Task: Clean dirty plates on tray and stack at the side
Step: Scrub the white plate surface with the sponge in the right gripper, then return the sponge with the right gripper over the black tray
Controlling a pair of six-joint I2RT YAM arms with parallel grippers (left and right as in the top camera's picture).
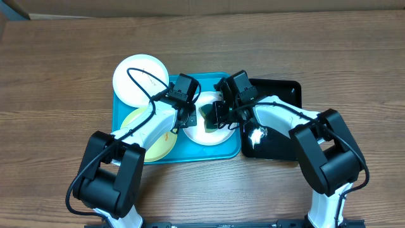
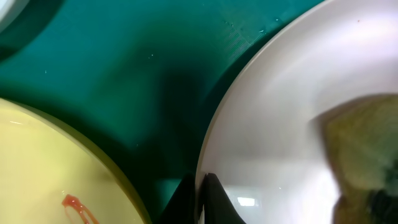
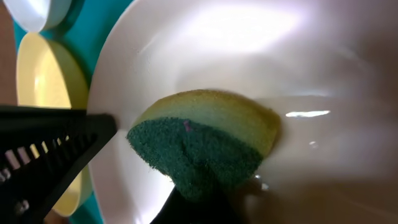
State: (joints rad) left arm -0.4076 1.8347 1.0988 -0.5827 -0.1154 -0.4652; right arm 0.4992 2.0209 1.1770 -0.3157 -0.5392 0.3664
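The turquoise tray (image 1: 190,151) holds a white plate (image 1: 205,134) at its right half and a pale yellow-green plate (image 1: 155,142) at its lower left. A red smear (image 2: 78,208) marks the yellow-green plate (image 2: 43,162). Another white plate (image 1: 140,79) lies over the tray's far left corner. My left gripper (image 2: 203,186) is shut on the left rim of the white plate (image 2: 280,106). My right gripper (image 1: 218,115) is shut on a yellow-and-green sponge (image 3: 199,143), which is tilted green side up in that plate (image 3: 249,43).
A glossy black tray (image 1: 281,107) lies right of the turquoise one, under my right arm. Brown wooden table surrounds both trays. The two grippers stand close together over the same plate.
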